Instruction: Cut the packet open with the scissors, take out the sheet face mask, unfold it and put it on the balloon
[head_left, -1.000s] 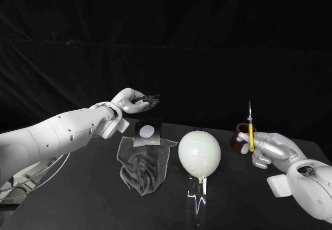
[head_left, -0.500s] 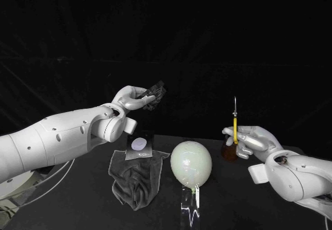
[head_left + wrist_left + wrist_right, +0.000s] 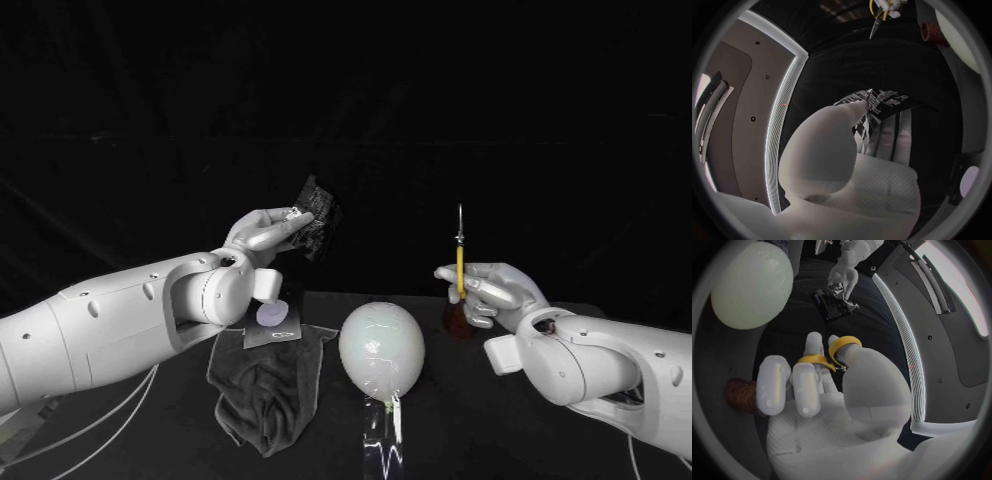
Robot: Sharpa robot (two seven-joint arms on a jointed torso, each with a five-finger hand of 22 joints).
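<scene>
I see 2 smooth white arms flanking the balloon (image 3: 379, 350). The left arm (image 3: 116, 325), left of the balloon, carries small dark screw dots and thin white cables (image 3: 87, 415) looping under it. The right arm (image 3: 606, 370) has a boxy wrist block (image 3: 505, 355). The left hand (image 3: 267, 232) and right hand (image 3: 490, 288) are silver-grey, with finely dimpled palms.

The left arm (image 3: 101, 325) is raised. The left hand (image 3: 267, 233) pinches the packet (image 3: 316, 213) between thumb and fingers, and the packet stands up above the fingertips. The right arm (image 3: 613, 368) bends upward. The right hand (image 3: 490, 290) is curled, with thumb and a finger through the yellow loops of the scissors (image 3: 460, 262), whose blades point straight up past the fingers.
</scene>
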